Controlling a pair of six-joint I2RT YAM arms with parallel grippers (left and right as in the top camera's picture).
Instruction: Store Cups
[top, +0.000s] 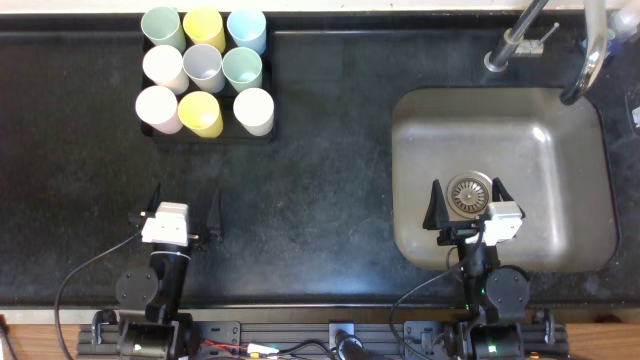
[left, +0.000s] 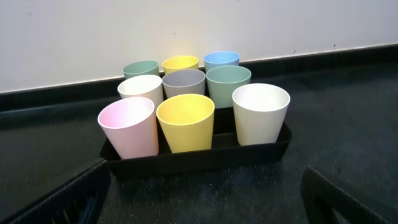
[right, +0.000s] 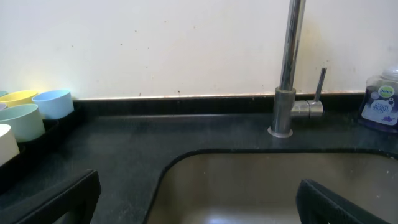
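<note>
The tray (top: 272, 90) is black and stands on the far left part of the counter (top: 320, 190), close to the wall. It holds nine cups (top: 204, 66), all upright, in 3 rows of 3, packed close together. In the front row, nearest to the arms, are a pink cup (left: 127, 127), a yellow cup (left: 185, 122) and a white cup (left: 261, 114). Behind them the cups are white, grey, green, and in the back row green, yellow, blue. The colours are pale, so the greens are maybe more teal.

The left hand (top: 186, 200) is released, fingers wide apart w/ nothing between them. It is in front of the tray and apart from it. The right hand (top: 468, 195) is also released and grasps nothing. It is over the sink (top: 560, 130), approx. above the drain. The faucet (right: 289, 62) stands behind the sink, and a soap bottle (right: 380, 99) is beside it at the wall.
</note>
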